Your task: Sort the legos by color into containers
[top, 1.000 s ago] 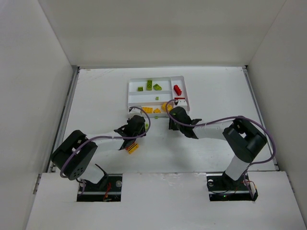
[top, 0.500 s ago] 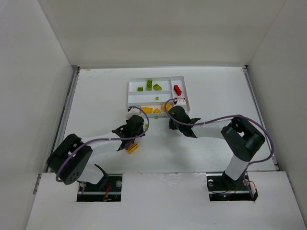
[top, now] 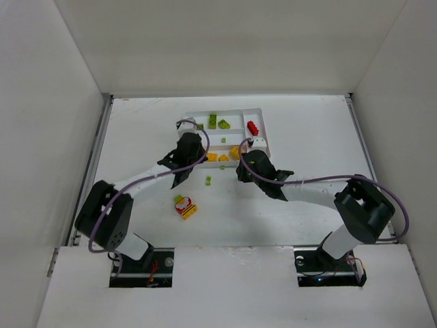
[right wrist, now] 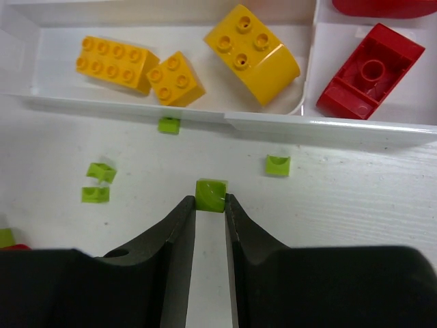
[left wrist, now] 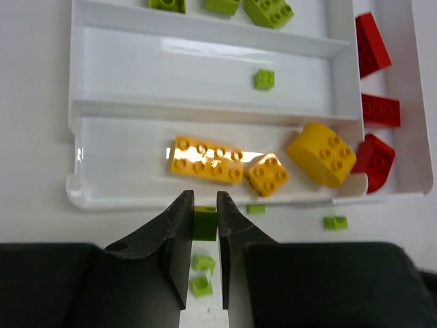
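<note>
The white tray [top: 235,111] has lime green legos [top: 218,122] in its far slot, yellow ones [top: 223,157] in its near slot and red ones [top: 252,127] in the crosswise slot. My left gripper [top: 189,145] is at the tray's near left corner. In the left wrist view it [left wrist: 203,205] is shut on a small green brick [left wrist: 205,224] just short of the tray's front rim [left wrist: 136,199]. My right gripper [top: 244,162] is in front of the tray. In the right wrist view it [right wrist: 210,203] pinches a small green brick [right wrist: 210,193] at its tips.
A red, yellow and green clump [top: 184,207] lies on the table in front of the left arm. Tiny green bricks lie loose in front of the tray [right wrist: 278,165] [right wrist: 168,125] [right wrist: 101,172] [top: 208,180]. One tiny green brick [left wrist: 264,79] is in the middle slot.
My left gripper has moved from beside the clump up to the tray's near left corner, leaving the clump on the table. My right gripper has shifted slightly in front of the tray.
</note>
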### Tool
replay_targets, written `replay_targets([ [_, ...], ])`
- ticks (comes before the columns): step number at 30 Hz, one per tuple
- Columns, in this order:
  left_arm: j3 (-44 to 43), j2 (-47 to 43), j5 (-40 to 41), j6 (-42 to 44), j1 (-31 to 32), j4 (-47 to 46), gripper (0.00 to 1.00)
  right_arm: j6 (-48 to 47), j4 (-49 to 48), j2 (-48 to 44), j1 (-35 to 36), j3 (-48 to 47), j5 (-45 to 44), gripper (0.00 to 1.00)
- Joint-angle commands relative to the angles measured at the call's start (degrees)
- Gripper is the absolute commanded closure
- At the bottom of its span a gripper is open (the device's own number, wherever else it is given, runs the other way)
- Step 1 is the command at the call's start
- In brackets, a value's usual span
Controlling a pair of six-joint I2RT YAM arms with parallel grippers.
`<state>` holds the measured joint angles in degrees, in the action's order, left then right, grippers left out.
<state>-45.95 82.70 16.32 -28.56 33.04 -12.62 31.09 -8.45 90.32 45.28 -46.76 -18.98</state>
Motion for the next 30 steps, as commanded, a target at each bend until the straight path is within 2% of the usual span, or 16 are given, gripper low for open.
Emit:
replay_targets([
  [1,-6.93,6.4,-2.77,0.34,-3.1,-2.76,0.88,-0.68,-3.42,-3.39,0.91,0.27,1.4,0.72],
  [8,-19.42,19.15,-4.71,1.48,-6.01,-2.32,0.88,-0.86,-3.07,-7.35,0.91,1.06,1.58,0.71],
  [13,-24.53,25.23,-4.63,2.71,-7.06,-2.06,0.86,-0.51,-3.07,-8.23,1.0,1.32,1.58,0.71],
  [17,-25.59,27.08,-4.28,3.16,-7.51,-1.97,0.75,-0.5,-3.07,-8.41,1.0,0.8,1.58,0.71],
  [19,-25.06,26.64,-3.93,3.16,-7.59,-2.23,0.68,-0.68,-2.72,-7.97,0.91,-0.08,1.58,0.71],
  [22,-22.26,23.31,-2.87,2.45,-7.59,-3.46,0.63,-1.03,-2.54,-5.69,0.03,-2.53,1.58,0.71],
  [30,-7.24,8.64,-2.25,-1.59,-4.7,-9.26,0.63,-2.17,-2.72,6.43,-5.15,-14.04,1.58,0.71],
])
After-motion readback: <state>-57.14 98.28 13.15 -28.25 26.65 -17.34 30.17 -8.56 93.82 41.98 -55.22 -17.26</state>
